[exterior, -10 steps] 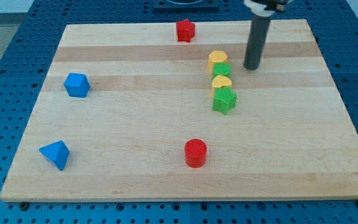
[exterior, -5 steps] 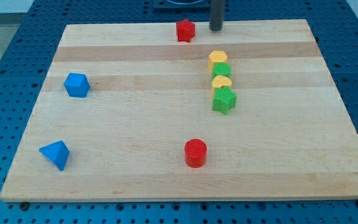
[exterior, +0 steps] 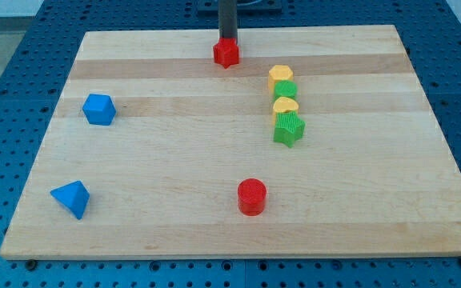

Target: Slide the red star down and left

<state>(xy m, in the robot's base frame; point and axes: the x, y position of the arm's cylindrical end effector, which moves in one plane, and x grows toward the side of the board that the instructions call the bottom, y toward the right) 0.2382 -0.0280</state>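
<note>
The red star [exterior: 226, 54] lies near the top edge of the wooden board [exterior: 158, 172], a little left of the middle. My tip [exterior: 227, 39] stands right behind it, at its upper edge, and touches it. The dark rod rises from there out of the view's top.
A red cylinder [exterior: 252, 196] stands at the bottom middle. A column of blocks sits right of centre: yellow [exterior: 279, 75], green [exterior: 286, 90], yellow [exterior: 286, 106], green star [exterior: 289, 128]. A blue block [exterior: 98, 109] lies at the left and a blue wedge [exterior: 71, 198] at the bottom left.
My tip moved from the right of the yellow and green column up and left to behind the red star. The star has shifted down and left on the board.
</note>
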